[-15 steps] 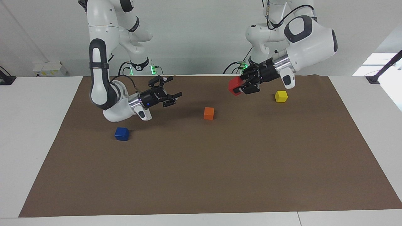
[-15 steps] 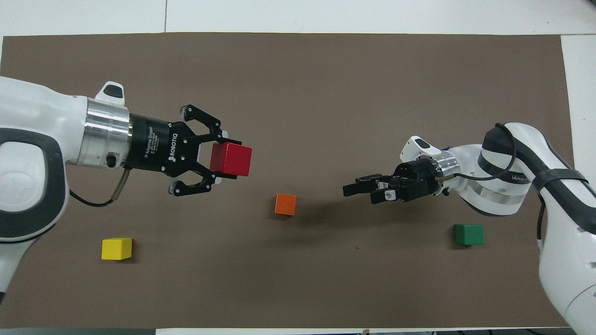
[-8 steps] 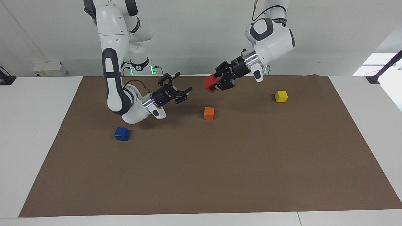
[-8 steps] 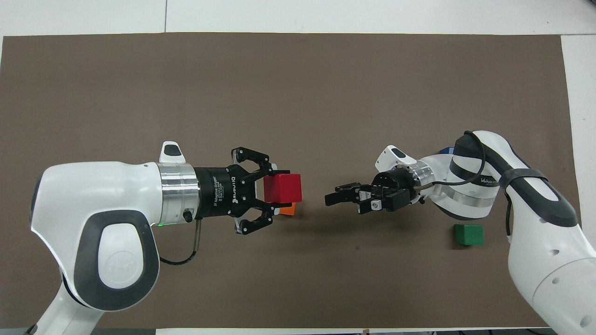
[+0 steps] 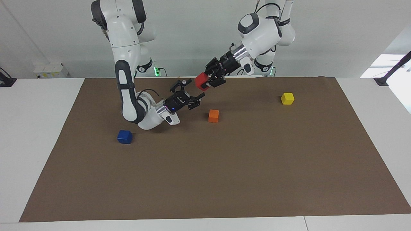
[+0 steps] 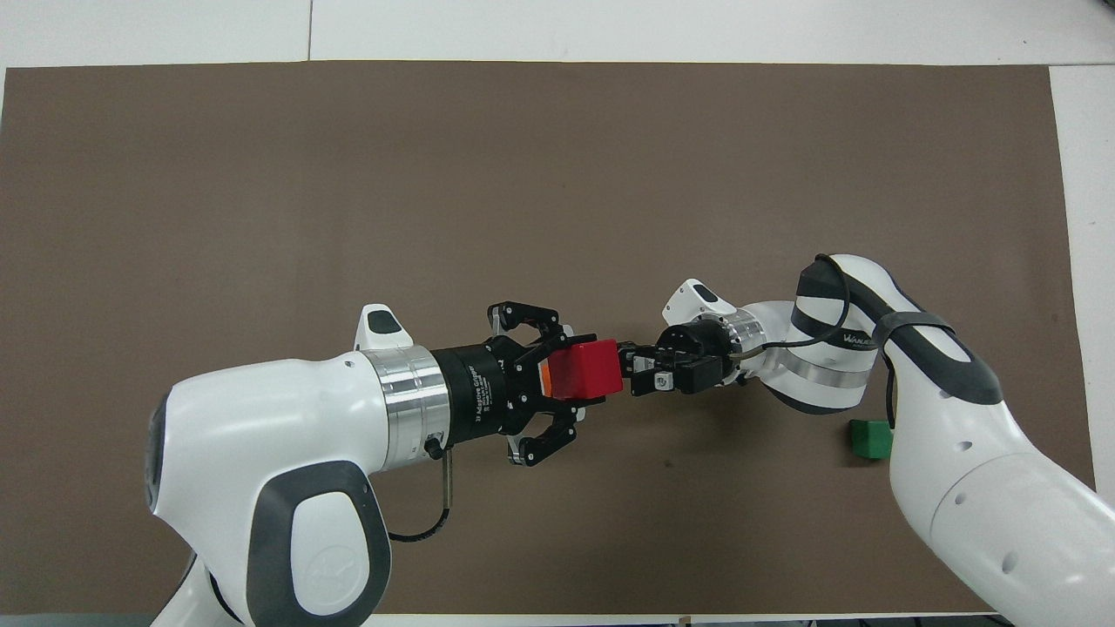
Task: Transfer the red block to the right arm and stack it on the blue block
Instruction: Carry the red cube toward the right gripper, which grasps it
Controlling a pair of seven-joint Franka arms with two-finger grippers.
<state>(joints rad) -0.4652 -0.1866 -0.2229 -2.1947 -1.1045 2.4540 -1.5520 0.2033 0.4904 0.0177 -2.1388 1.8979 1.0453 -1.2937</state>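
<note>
The red block (image 5: 201, 81) is held in the air by my left gripper (image 5: 207, 82), which is shut on it over the mat a little nearer the robots than the orange cube (image 5: 213, 115). In the overhead view the red block (image 6: 594, 369) sits in the left gripper (image 6: 575, 376). My right gripper (image 5: 191, 93), with a blue light at its wrist, is open and points at the red block, its tips just short of and slightly below it; it also shows in the overhead view (image 6: 629, 370). The blue block (image 5: 124, 136) lies on the mat on the right arm's side, hidden in the overhead view.
A yellow cube (image 5: 287, 98) lies on the left arm's side of the mat. A green cube (image 6: 867, 438) lies near the right arm's base, partly covered by that arm. The orange cube shows only as a sliver (image 6: 544, 376) under the red block in the overhead view. The brown mat (image 5: 224, 179) covers the table.
My left gripper has carried the red block toward the right arm's end, over the orange cube. My right gripper has moved toward it, and the gap between them has nearly closed.
</note>
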